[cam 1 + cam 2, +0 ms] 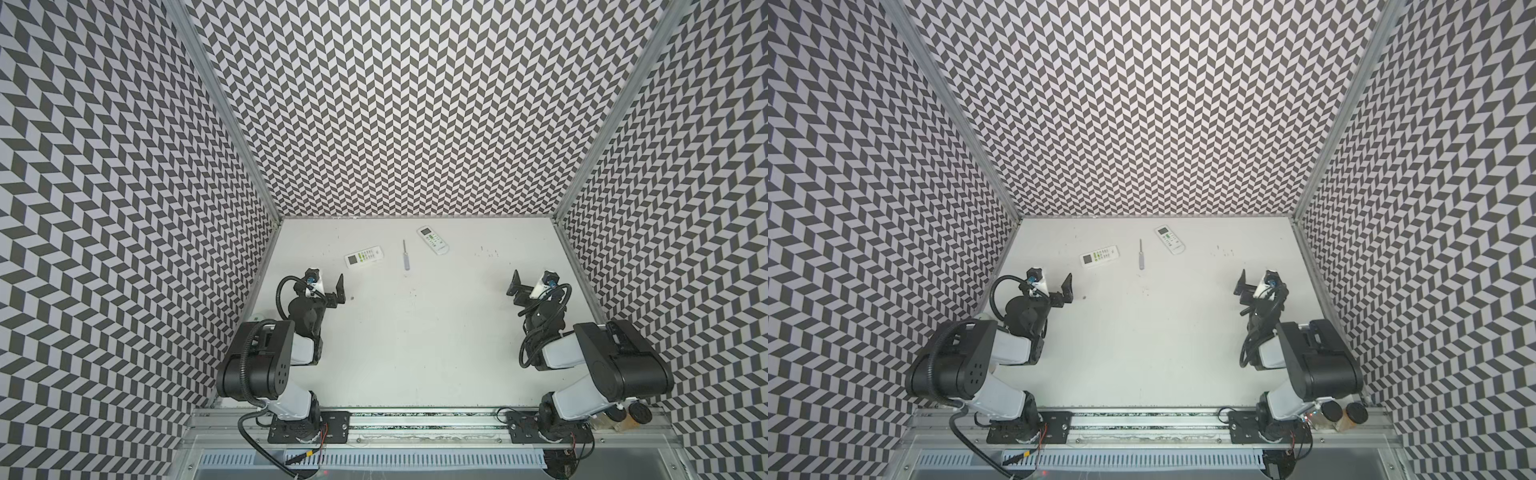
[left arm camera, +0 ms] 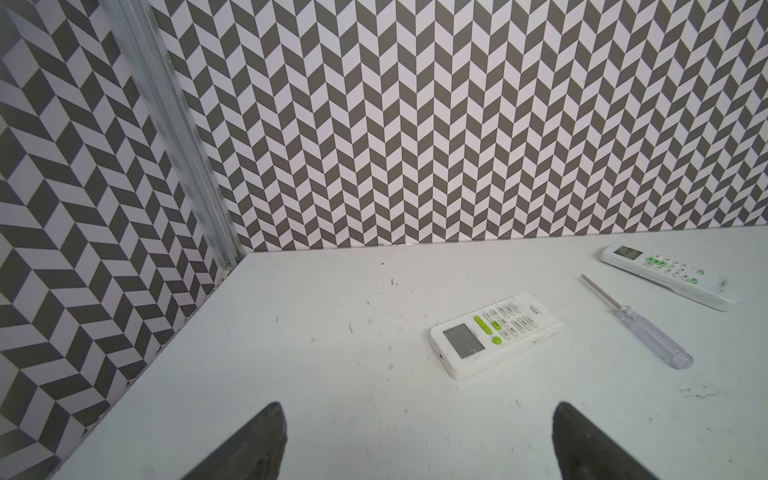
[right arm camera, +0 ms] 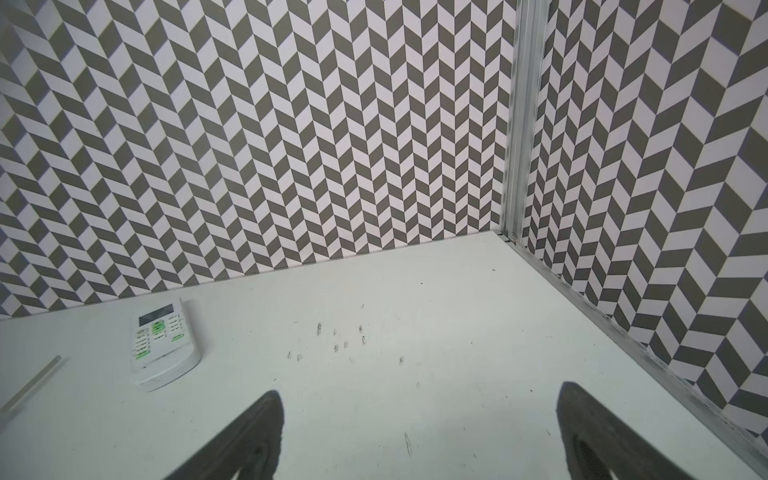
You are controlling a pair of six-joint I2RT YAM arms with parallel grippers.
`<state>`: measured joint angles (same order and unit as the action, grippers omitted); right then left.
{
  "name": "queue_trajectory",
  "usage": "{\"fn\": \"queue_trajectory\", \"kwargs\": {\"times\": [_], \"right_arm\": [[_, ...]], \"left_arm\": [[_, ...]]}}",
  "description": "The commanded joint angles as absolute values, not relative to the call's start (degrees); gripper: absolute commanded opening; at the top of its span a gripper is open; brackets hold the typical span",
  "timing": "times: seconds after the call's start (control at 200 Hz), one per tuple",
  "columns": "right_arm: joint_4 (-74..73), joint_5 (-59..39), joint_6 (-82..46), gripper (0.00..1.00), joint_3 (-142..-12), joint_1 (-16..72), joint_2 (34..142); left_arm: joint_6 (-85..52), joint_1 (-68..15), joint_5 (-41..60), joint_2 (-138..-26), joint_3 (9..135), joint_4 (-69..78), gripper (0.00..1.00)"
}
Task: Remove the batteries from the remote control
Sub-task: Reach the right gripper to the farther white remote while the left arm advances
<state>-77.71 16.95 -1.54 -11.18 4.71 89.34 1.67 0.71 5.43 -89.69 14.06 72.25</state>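
Over the white surface (image 1: 415, 332), in both top views, both arms sit folded back. The left hand (image 1: 338, 292) and right hand (image 1: 516, 291) are each spread wide apart and grip nothing. Beyond them lie the near remote (image 1: 364, 257), the screwdriver (image 1: 404, 256) and the far remote (image 1: 433, 240), each clear of the others. Count it: two remotes, one screwdriver, two hands, and not one battery showing — the batteries are presumably shut inside the remotes. Left wrist view now: the hand gapes over bare surface, the near remote (image 2: 494, 334) lies buttons-up just ahead, the screwdriver beside it, the far remote past that. Right wrist view: this hand gapes too, and the far remote (image 3: 164, 343) lies off to one side, also buttons-up, with only a blurred sliver of screwdriver at the frame's edge. Nothing's begun, by my reading. To open well, I'd send the left hand to the near remote, pinch it across its narrow width and turn it over — the battery cover is likely underneath. The right hand should stand ready to steady it, and neither should nudge the screwdriver into a roll.
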Motion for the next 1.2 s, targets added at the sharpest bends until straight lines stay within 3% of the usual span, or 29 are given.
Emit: {"fn": "queue_trajectory", "kwargs": {"times": [0.0, 0.746, 0.916, 1.036, 1.192], "right_arm": [[-80.78, 17.58, -1.31, 0.99, -11.12, 4.96, 90.09], [-80.78, 16.79, -1.53, 0.99, -11.07, 4.57, 89.97], [-78.1, 15.99, 0.34, 0.99, -11.0, 5.49, 85.77], [-62.39, 20.44, 3.19, 0.99, -17.24, 9.66, 78.63], [-46.15, 19.02, -3.2, 0.99, -25.64, 11.55, 73.8]], "left_arm": [[1.52, 0.35, 4.88, -90.1, 14.34, 74.47, 1.0], [2.78, -1.76, 0.63, -88.76, 14.12, 73.88, 1.0], [5.99, -3.25, 4.06, -82.54, 26.3, 46.98, 1.0], [8.16, -5.64, 6.27, -81.32, 41.54, 24.06, 1.0], [5.46, -8.69, 6.31, -76.64, 52.43, 8.56, 1.0]]}}
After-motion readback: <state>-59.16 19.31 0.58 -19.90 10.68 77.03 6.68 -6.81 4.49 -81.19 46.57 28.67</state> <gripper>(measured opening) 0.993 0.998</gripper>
